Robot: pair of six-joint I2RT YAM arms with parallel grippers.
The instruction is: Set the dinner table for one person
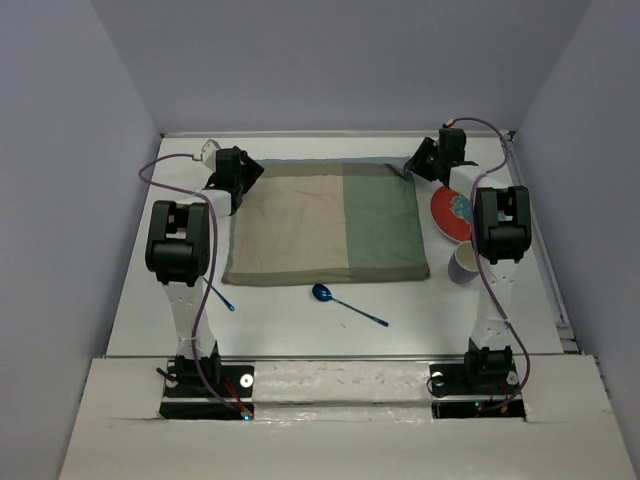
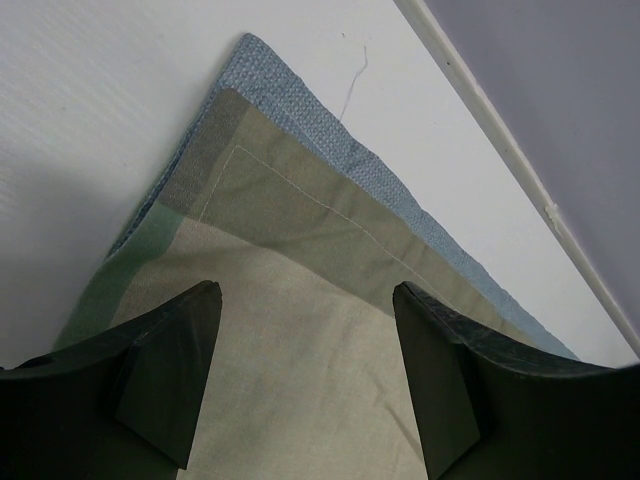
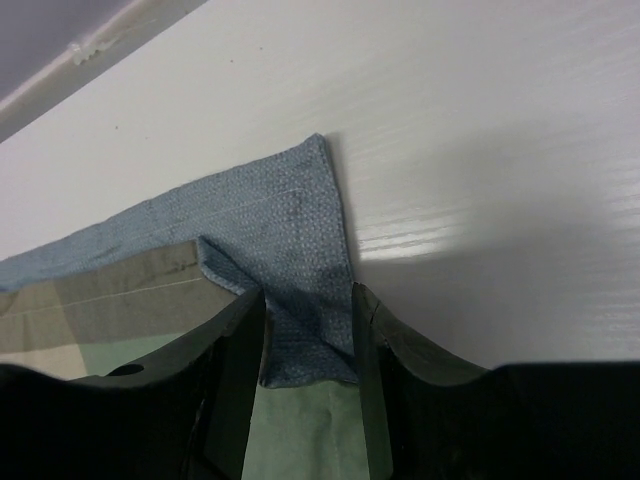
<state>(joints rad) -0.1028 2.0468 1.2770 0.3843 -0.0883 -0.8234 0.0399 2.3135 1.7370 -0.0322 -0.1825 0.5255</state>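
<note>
Dinner table [image 1: 270, 325] beneath | left gripper [image 2: 305, 295] wide | right gripper [image 3: 308, 300] narrow astride placemat [image 3: 290, 220] corner

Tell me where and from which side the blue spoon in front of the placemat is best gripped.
Probably mid-handle, from straight above, jaws set across it. The blue spoon lies flat on the dinner table, bowl to the left and thin handle angling right toward the near edge. It is clear of the placemat, leaving room on both sides.

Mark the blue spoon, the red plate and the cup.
blue spoon [image 1: 322, 293], top view, on its bowl.
red plate [image 1: 447, 212], top view, on its visible left part.
cup [image 1: 465, 263], top view, on its opening.
</note>
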